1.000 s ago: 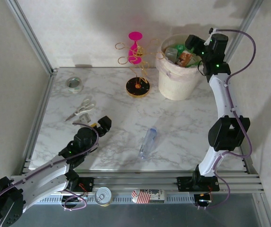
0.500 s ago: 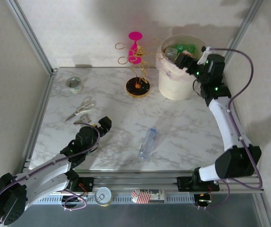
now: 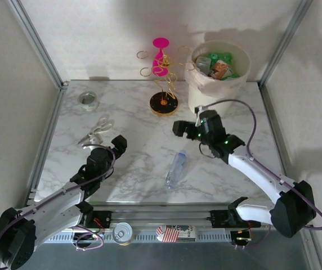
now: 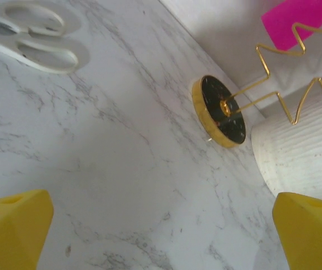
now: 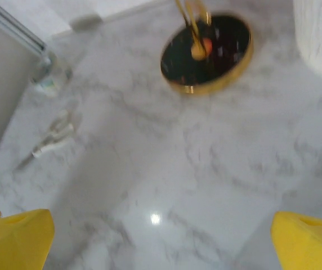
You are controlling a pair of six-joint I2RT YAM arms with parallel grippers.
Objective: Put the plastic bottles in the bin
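One clear plastic bottle [image 3: 175,169] with a blue cap lies on its side on the marble table, near the front middle. The cream-white bin [image 3: 206,98] stands at the back right with several bottles [image 3: 217,66] inside. My right gripper [image 3: 179,128] hovers open above mid-table, just beyond the lying bottle and left of the bin. In the right wrist view the gripper [image 5: 161,242] has only bare marble between its yellow fingertips [image 5: 17,239]. My left gripper [image 3: 117,143] is open at the left, well apart from the bottle. Its wrist view shows the gripper [image 4: 164,236] empty, with the bin wall [image 4: 302,157] ahead.
A pink and gold wire stand [image 3: 162,67] on a black round base [image 3: 164,104] stands left of the bin; the base [image 4: 220,118] [image 5: 206,53] shows in both wrist views. Scissors [image 3: 96,130] and a tape roll [image 3: 88,99] lie at the far left. A tin can [image 3: 122,232] sits on the front rail.
My right arm has swung from over the bin down and left to mid-table, its jaws wide. The left gripper has edged slightly away from me. The lying bottle has not moved.
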